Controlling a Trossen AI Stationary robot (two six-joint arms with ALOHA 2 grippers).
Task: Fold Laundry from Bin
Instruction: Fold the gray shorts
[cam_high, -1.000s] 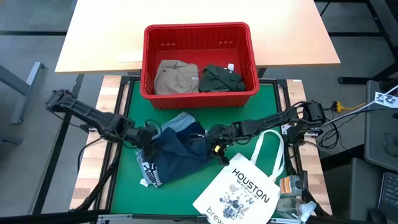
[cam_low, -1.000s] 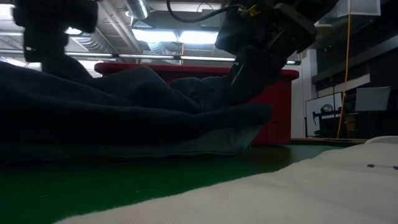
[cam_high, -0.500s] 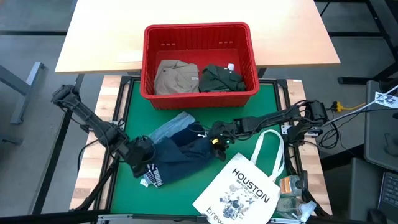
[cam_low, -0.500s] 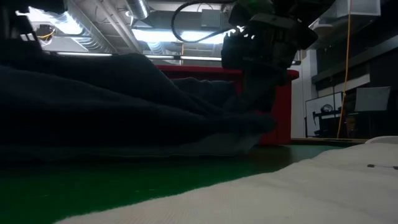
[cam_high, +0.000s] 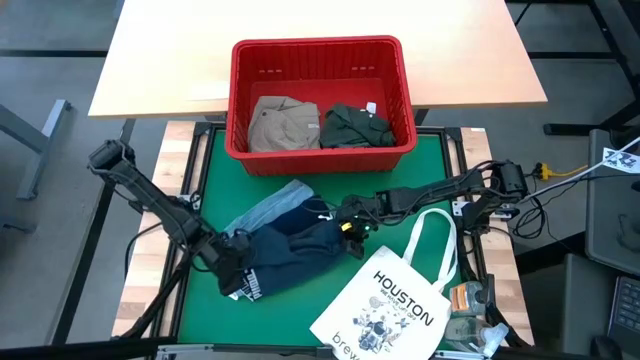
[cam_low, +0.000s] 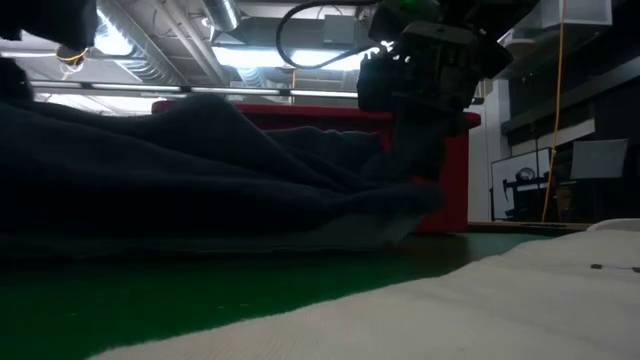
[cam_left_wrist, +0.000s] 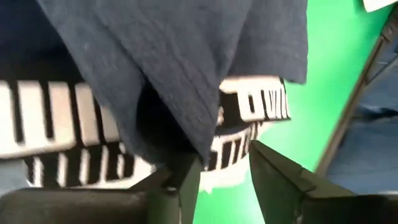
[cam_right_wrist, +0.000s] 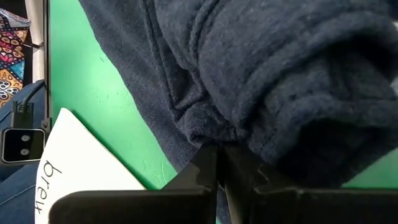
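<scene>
At the left of the green mat (cam_high: 200, 180), the left gripper (cam_high: 232, 272) sits low at the near-left corner of the navy garment (cam_high: 290, 248), right by the white-lettered hem (cam_left_wrist: 74, 124); its wrist view shows the two fingers (cam_left_wrist: 186, 180) parted with green mat between them and the navy cloth hanging just ahead, not pinched. A second ago this gripper was farther back and closer to the middle, bunched into the cloth; since then it has swung toward the near-left corner of the mat, that corner of the garment staying where it was, and its jaws have come apart, so I judge it has just let go after pulling the fabric flatter. The light blue denim piece (cam_high: 268, 206) lies partly under the navy garment, peeking out toward the bin. Behind, at the far edge of the mat, the red bin (cam_high: 320, 150) holds a khaki garment (cam_high: 282, 124) on its left and a dark green one (cam_high: 354, 124) on its right, both untouched and unchanged. Toward the right, the right gripper (cam_high: 350, 222) is closed tight on a thick rolled fold of the navy garment's right side, seemingly anchoring it; it has barely moved. The white HOUSTON tote bag (cam_high: 395, 300) lies at the near-right corner, beside the navy garment, where it was before.
</scene>
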